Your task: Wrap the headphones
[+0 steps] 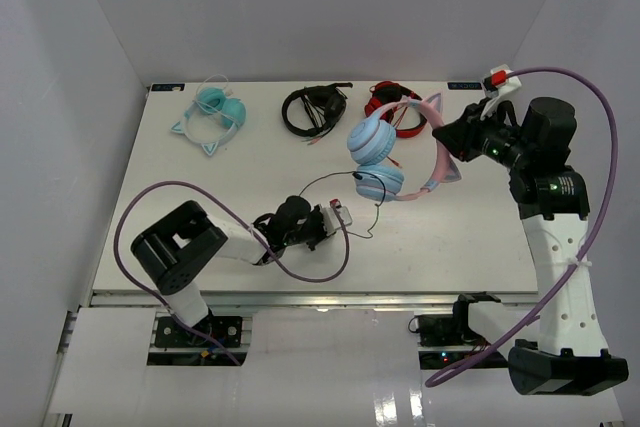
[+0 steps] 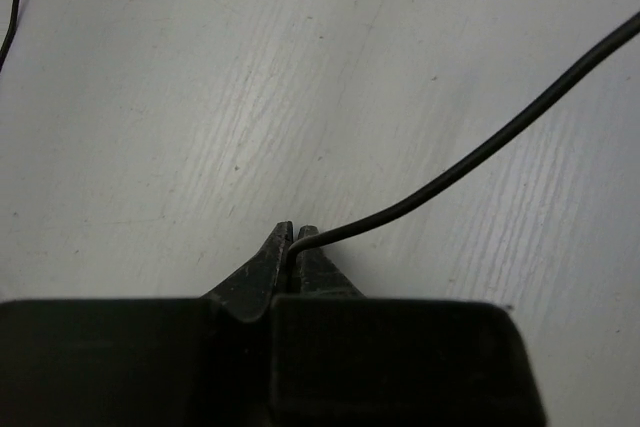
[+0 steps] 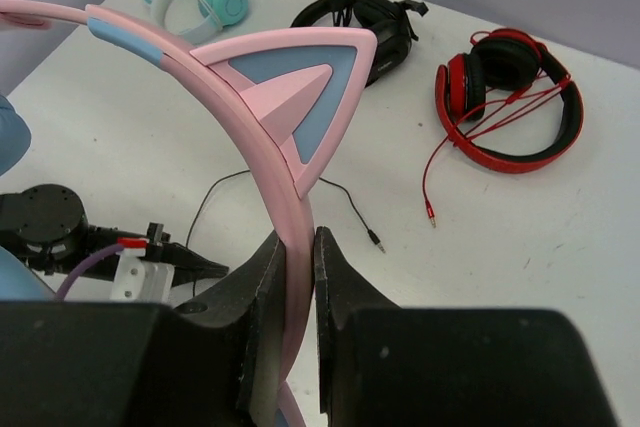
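Between pale walls (image 1: 320,7), white table (image 1: 470,247), headphones (image 1: 372,140) right of centre

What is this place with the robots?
Probably a robot lab bench: a left arm and a right arm bolted to a white table, plain walls around it, and pink headphones plus three other pairs laid out.
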Controlling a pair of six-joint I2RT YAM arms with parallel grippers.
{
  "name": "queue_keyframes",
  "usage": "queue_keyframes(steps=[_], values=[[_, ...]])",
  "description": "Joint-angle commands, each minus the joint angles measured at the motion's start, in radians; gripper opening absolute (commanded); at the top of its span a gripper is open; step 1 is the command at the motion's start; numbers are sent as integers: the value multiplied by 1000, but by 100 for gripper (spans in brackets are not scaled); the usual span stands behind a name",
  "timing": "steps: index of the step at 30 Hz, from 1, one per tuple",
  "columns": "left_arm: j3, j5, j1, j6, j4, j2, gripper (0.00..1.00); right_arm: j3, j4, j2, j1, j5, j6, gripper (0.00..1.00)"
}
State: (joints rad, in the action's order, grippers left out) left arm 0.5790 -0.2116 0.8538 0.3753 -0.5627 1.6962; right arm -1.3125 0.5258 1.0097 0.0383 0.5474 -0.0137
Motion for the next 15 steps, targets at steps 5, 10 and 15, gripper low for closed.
queue_keyframes(steps=[5,10,15], values=[[-54,-409,-262,-75,134,-262,0,-26,212,-22,-1,290,480,8],[213,-614,-410,-87,502,-178,0,67,331,-55,184,223,733,8],[461,-696,-417,-207,723,-32,0,180,244,-23,407,40,629,8]])
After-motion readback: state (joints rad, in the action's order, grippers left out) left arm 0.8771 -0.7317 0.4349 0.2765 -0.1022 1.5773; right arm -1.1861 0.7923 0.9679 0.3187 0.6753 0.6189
